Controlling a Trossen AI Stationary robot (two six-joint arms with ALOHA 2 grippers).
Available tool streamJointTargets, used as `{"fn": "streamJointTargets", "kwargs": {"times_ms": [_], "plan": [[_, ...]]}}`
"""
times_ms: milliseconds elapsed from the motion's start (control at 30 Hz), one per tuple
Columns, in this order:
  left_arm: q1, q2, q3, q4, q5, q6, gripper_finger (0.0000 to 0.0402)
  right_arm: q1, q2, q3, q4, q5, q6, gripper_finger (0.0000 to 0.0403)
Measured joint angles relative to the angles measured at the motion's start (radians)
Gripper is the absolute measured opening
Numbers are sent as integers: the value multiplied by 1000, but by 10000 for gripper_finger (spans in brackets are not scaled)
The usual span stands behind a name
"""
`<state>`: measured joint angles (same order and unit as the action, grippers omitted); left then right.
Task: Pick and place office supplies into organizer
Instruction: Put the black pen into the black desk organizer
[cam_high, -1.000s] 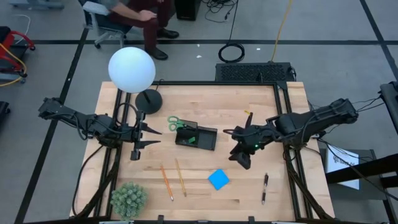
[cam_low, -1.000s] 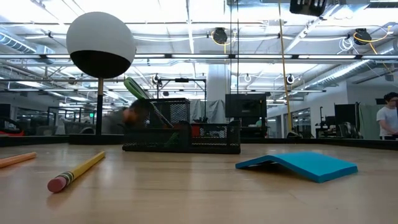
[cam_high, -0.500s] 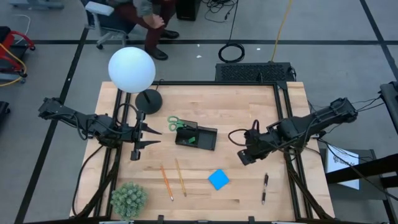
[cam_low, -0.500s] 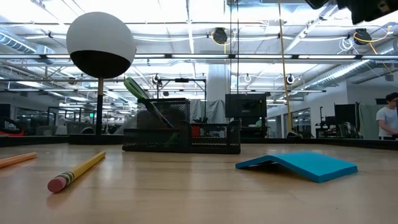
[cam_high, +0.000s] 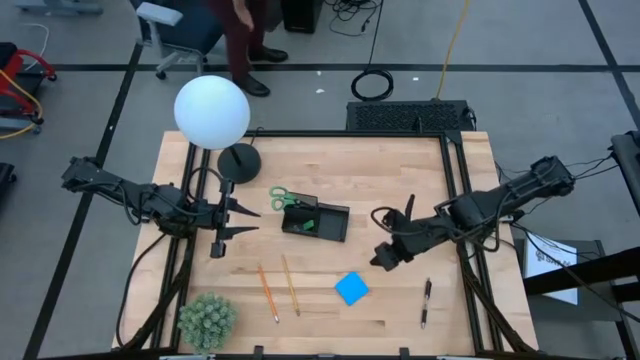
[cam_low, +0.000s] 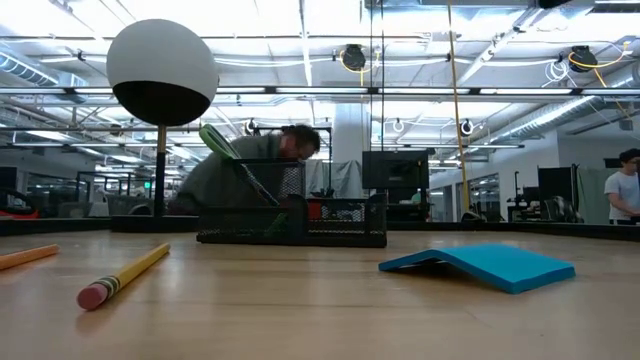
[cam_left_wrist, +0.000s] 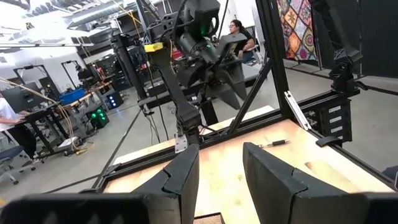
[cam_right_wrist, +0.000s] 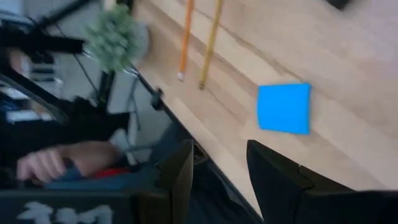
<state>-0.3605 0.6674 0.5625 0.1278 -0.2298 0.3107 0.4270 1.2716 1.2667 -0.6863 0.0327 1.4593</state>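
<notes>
Right gripper (cam_high: 384, 258) has turned above the table, fingers parted and empty; left gripper (cam_high: 226, 224) waits, parted.

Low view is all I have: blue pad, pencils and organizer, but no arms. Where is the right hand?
Observer: The right hand hangs open over bare table, to the right of the organizer and the blue pad.
Operator: Any pen left out?
Observer: One dark pen lies on the table, farther right than the pad.
Operator: And the left hand?
Observer: The left hand waits open, to the left of the organizer.
</notes>
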Motion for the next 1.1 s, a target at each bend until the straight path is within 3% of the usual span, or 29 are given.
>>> {"fn": "streamJointTargets", "kwargs": {"times_ms": [233, 433, 567, 700, 867, 1100], "plan": [[0, 0, 0, 5, 0, 4, 131, 54, 35, 0, -69, 94, 202, 139], [0, 0, 0, 5, 0, 3, 131, 109, 150, 12, -124, -12, 335, 139], [0, 0, 0, 9, 0, 3, 131, 138, 242, 131, -314, -62, 388, 139], [0, 0, 0, 19, 0, 2, 131, 176, 335, 321, -595, -66, 471, 139], [-1, 0, 0, 19, 1, -16, 131, 231, 426, 515, -822, -63, 625, 139], [-1, 0, 0, 16, 1, -36, 131, 304, 471, 542, -880, -136, 845, 139]]}}
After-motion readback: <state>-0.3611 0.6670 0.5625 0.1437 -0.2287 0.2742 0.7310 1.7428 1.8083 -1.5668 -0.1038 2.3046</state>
